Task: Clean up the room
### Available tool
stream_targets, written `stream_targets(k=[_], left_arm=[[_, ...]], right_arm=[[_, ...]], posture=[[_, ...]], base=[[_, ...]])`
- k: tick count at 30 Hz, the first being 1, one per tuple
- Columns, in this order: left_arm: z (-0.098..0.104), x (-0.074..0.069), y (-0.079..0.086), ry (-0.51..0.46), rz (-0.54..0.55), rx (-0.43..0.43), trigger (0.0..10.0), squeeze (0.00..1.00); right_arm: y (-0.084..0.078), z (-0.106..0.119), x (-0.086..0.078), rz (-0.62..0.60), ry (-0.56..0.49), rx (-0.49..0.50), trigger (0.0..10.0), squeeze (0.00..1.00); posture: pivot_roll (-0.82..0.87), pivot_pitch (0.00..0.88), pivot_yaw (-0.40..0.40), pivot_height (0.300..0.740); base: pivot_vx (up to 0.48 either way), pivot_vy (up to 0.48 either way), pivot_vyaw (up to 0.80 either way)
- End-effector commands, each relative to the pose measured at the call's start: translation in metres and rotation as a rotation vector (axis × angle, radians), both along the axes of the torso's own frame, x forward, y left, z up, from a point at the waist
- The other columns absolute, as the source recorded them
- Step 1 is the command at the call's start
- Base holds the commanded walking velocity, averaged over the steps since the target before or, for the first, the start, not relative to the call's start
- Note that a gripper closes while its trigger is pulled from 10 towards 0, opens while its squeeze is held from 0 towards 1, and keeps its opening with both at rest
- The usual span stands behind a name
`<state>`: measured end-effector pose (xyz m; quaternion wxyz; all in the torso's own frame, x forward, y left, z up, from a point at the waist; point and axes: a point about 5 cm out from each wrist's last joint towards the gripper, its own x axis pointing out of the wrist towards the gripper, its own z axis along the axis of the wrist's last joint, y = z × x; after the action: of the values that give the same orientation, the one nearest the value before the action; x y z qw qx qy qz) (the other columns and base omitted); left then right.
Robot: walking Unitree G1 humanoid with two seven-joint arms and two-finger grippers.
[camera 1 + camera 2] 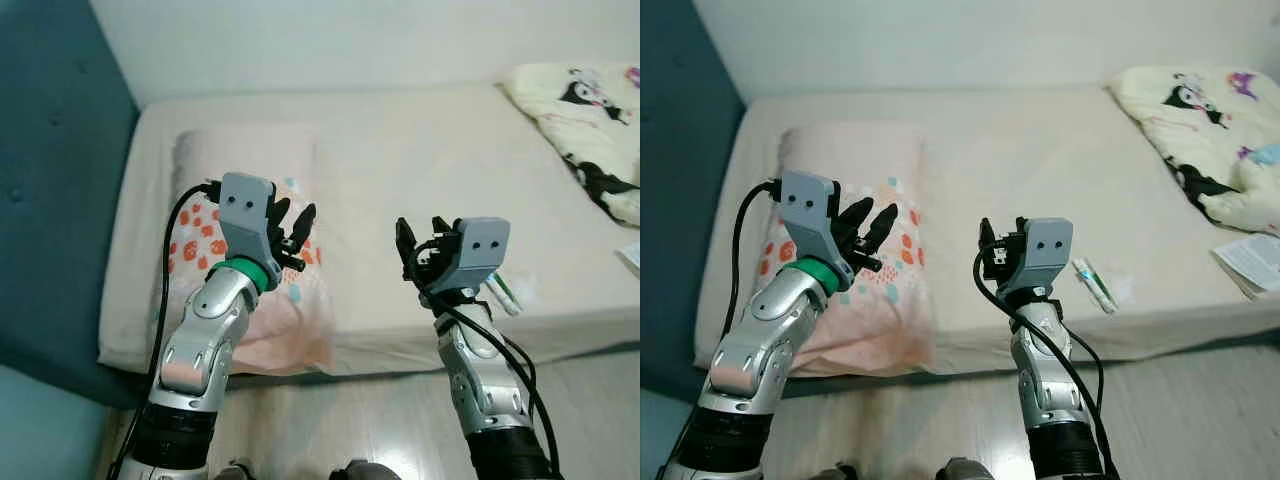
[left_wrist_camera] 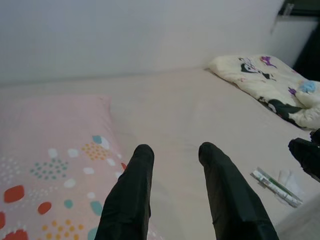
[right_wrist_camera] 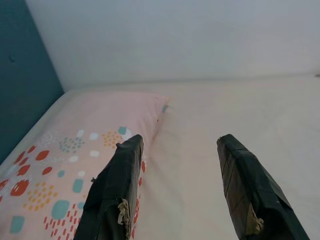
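Both arms are raised side by side over the near edge of a bed (image 1: 400, 150) covered in a cream sheet. The left gripper (image 1: 292, 228) hangs above a pink pillow (image 1: 855, 310) printed with orange, red and teal dots; its two black fingers (image 2: 127, 200) are spread apart with nothing between them, and the pillow lies directly beneath and on the outer side of it, reaching back toward the wall. The right gripper (image 1: 998, 248) hovers over bare sheet near the mattress edge, its fingers (image 3: 117, 195) likewise held wide with only air between them, their tips showing worn, frayed tape. Just beside the right gripper, on its outer side, a small white tube with green marking (image 1: 1095, 284) lies flat on the sheet close to the bed's edge; in the left wrist view the same tube (image 2: 276, 186) sits beyond the left fingers, near the dark tip of the other gripper. Farther out past the right gripper, a crumpled cream blanket with black cartoon figures (image 1: 590, 120) is bunched at the far corner of the bed, and a paper booklet (image 1: 1252, 262) rests near the edge below it. A teal padded headboard (image 1: 50, 180) stands beyond the left arm.
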<state>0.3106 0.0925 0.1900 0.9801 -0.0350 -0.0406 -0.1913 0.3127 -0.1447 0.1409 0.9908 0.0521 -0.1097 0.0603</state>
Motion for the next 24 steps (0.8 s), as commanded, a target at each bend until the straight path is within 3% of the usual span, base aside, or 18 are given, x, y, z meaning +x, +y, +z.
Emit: stream_targets(k=[1, 24], left_arm=[[-0.0052, -0.0009, -0.0004, 0.015, 0.001, 0.006, 10.0, 0.0], [-0.0062, -0.0004, -0.0011, 0.017, 0.002, 0.005, 10.0, 0.0]], right_arm=[[0.0008, -0.0057, -0.0017, 0.003, 0.02, 0.001, 10.0, 0.0], [0.0013, -0.0063, -0.0017, 0.011, 0.02, -0.005, 10.0, 0.0]], posture=[[-0.09, 0.063, 0.057, 0.71], [-0.09, 0.058, 0.054, 0.71]], base=[[0.0, -0.424, 0.0], [0.031, -0.39, 0.0]])
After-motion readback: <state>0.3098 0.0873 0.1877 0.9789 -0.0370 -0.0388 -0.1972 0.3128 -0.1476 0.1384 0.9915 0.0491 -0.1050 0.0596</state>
